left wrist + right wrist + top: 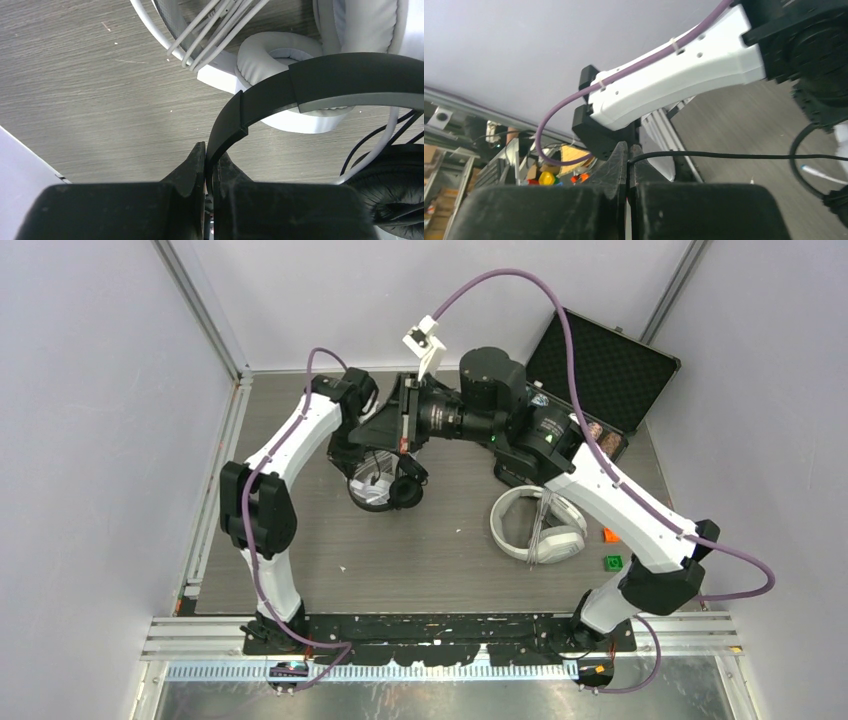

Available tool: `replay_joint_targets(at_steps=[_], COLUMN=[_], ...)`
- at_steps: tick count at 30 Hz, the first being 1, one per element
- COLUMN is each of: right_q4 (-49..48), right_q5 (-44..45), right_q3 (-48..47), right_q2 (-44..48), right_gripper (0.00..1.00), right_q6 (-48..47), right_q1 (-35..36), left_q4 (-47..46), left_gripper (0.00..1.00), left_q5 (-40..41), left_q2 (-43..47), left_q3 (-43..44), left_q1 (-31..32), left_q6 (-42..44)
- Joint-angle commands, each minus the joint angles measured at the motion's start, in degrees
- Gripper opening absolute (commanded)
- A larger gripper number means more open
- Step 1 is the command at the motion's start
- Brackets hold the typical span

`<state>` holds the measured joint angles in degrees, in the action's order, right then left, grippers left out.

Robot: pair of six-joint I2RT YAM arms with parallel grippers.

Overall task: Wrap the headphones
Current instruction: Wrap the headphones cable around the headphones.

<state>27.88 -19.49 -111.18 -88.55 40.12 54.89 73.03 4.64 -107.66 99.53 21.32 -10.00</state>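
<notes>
Grey wood-grain tabletop (420, 555). Lying on it: white padded over-ear headset (535, 530), open black foam-lined case (600, 368), small green block (613, 562), small orange piece (609, 535).

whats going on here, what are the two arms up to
Both arms are working on the black headset. The left gripper is shut on its headband and holds it above the table, in front of a white headset with loose loops of white cable across it. The right gripper is shut on the thin black cable, which stretches away from it in a straight line. The cable is partly wound around the headset.
</notes>
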Motion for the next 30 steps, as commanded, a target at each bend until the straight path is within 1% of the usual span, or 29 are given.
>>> replay_joint_targets(at_steps=[1,8,13,18,23,26,30], right_q4=[-8.0,-12.6,-12.7,-11.9,-7.5,-2.7,0.2], right_q5=[-1.4,-0.3,0.0,1.0,8.7,15.2,22.5], right_q3=[2.1,14.3,21.7,31.5,43.4,47.3,51.0], right_q2=[4.5,8.8,11.7,15.4,21.1,23.5,25.7], right_gripper=[0.00,0.00,0.00,0.00,0.00,0.00,0.00], right_q6=[4.2,8.7,9.2,9.4,7.2,4.2,1.8], right_q1=[3.5,8.7,11.1,12.4,12.6,12.7,12.7], left_q4=[-3.2,-4.6,-7.8,-11.6,-16.5,-18.8,-19.1], left_gripper=[0.00,0.00,0.00,0.00,0.00,0.00,0.00], left_q5=[-2.3,-4.4,-10.3,-12.4,-15.2,-18.1,-19.1], left_q2=[0.5,1.0,2.5,5.0,8.3,10.3,12.1], left_q3=[0.7,3.1,3.9,3.6,1.9,0.9,1.6], left_q1=[-1.6,-4.6,-7.9,-9.8,-11.8,-13.2,-14.0], left_q6=[-2.6,-5.0,-8.1,-11.9,-16.2,-18.5,-19.3])
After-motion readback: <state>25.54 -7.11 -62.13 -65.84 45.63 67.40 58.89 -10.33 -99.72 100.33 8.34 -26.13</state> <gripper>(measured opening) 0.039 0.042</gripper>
